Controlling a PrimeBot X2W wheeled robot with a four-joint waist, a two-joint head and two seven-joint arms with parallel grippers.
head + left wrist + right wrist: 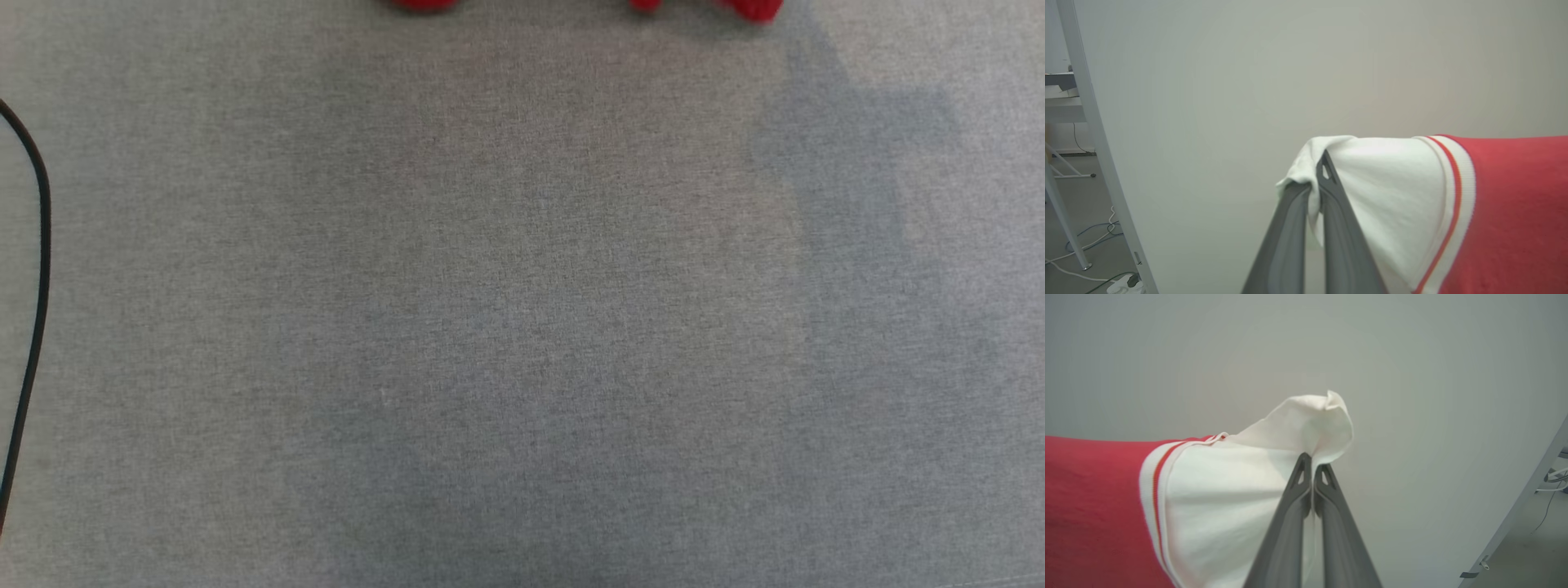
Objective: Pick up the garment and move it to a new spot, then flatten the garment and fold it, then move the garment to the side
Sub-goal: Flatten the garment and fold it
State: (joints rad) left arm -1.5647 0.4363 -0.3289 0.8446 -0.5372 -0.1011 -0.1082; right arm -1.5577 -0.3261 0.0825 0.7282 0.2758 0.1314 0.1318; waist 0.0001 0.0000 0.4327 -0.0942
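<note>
The grey surface [522, 327] lies open across mid-frame. A black cable [41, 245] runs down the left edge; the garment [751, 8] fringes the top

The left claw [1314, 176] and the right claw [1313, 462] each have two long, dark grey fingers [1290, 526] with small triangle holes near the tips.

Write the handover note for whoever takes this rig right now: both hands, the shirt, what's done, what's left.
Left hand: shut on a white sleeve of the T-shirt.
Right hand: shut on the other sleeve.
T-shirt: held up, stretched between the two hands. Bits of its red fabric show at the top edge of the head view, past the grey table.
Done: pick-up.
Left: set it down at a new spot, flatten, fold, move it aside.
</note>
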